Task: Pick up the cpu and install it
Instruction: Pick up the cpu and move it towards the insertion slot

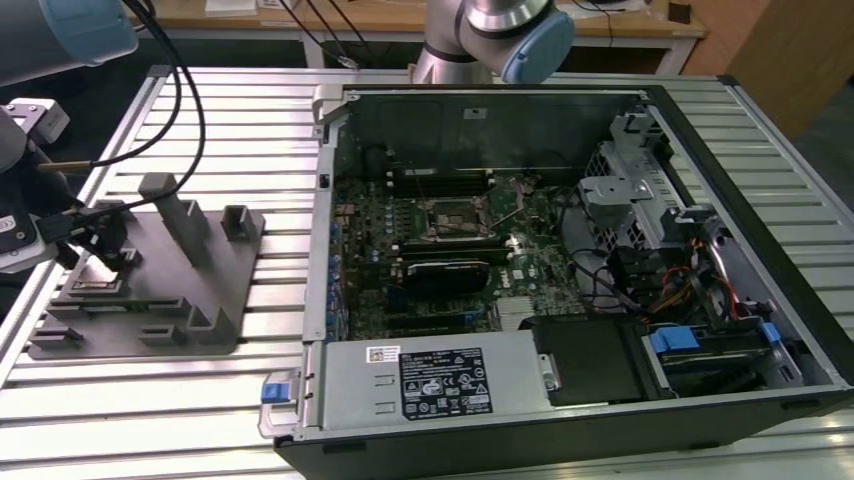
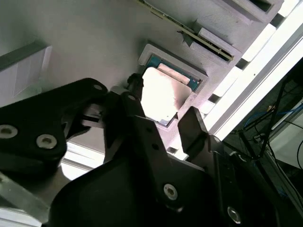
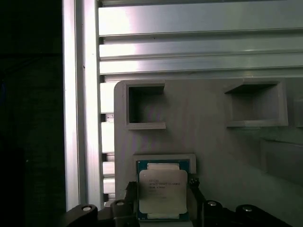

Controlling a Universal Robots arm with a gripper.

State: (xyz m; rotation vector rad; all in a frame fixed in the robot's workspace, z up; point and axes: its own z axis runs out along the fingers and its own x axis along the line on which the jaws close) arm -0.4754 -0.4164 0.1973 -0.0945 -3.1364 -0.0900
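The cpu, a silver square with a thin green rim, lies flat in a square pocket of the grey fixture tray at the exterior view's left. My gripper hangs low over that pocket, open, with one black finger on each side of the chip, close to its edges. In the second wrist view the cpu shines between the same fingers, and the gripper straddles it. In the exterior view the gripper stands over the tray's far-left part. The motherboard's open socket lies inside the computer case.
The open computer case fills the middle and the exterior view's right, with cables, a drive cage and a power supply. Upright posts rise from the tray near the gripper. All of it rests on a slatted aluminium table.
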